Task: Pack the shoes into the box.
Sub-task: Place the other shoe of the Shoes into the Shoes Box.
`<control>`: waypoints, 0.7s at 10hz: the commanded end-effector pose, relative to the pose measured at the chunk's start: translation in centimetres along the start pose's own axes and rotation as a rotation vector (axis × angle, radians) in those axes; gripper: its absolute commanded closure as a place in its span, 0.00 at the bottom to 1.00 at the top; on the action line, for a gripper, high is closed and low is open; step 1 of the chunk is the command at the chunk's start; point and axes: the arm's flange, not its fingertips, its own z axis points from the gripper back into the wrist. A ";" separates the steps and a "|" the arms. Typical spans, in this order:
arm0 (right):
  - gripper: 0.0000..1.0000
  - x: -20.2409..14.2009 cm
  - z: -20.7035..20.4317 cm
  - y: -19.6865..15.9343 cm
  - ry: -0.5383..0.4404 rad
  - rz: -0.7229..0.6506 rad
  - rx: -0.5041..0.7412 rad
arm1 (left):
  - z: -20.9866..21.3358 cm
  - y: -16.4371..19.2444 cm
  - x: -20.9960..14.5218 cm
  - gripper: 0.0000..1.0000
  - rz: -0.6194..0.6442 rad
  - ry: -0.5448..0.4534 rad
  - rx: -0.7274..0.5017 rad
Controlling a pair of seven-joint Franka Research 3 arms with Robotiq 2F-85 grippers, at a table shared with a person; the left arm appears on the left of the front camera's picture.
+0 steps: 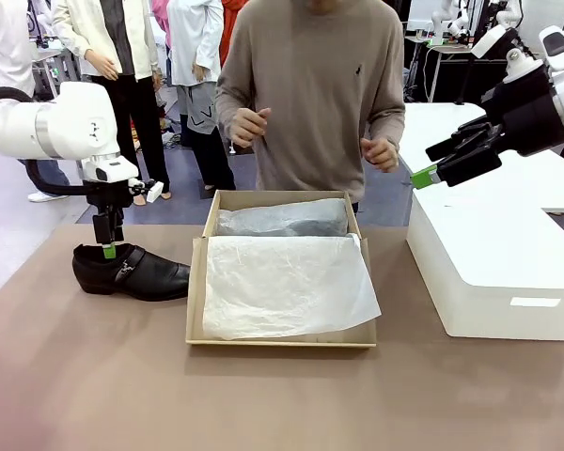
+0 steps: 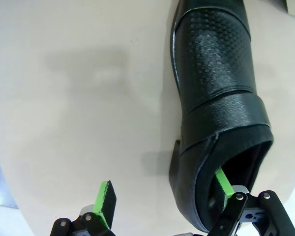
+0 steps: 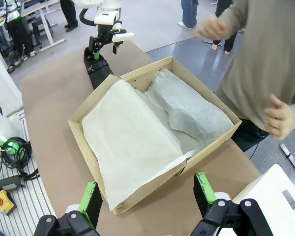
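Note:
One glossy black shoe [image 1: 136, 271] lies on the table left of the box, toe toward it. My left gripper [image 1: 110, 246] stands open over the shoe's heel. In the left wrist view one green pad [image 2: 225, 183] is inside the shoe [image 2: 216, 98] opening and the other is outside, with the heel wall between them. The tan box [image 1: 196, 291] sits open at the table's middle, lined with white tissue paper [image 1: 282, 282]. A tissue-wrapped bundle [image 1: 282, 219] fills its far half; what is inside is hidden. My right gripper [image 1: 425, 164] hangs open high at the right, clear of the box [image 3: 211, 147], empty.
A large white block [image 1: 489, 272] stands right of the box. A person [image 1: 310, 94] stands at the far side with both hands raised at chest height. Bare brown table lies in front of the box. Cables and a red button sit beside the table [image 3: 5, 196].

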 end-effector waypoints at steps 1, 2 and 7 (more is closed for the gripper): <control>0.00 0.0 -0.1 -0.2 -0.014 0.009 0.011 | -0.7 0.7 0.0 0.00 0.021 0.005 0.003; 0.00 0.0 -0.1 -0.2 -0.014 0.009 0.011 | -1.0 0.8 -0.1 0.00 0.024 0.005 0.000; 0.00 0.0 -0.1 -0.2 -0.014 0.009 0.011 | -2.3 1.3 0.0 0.09 -0.012 0.031 -0.006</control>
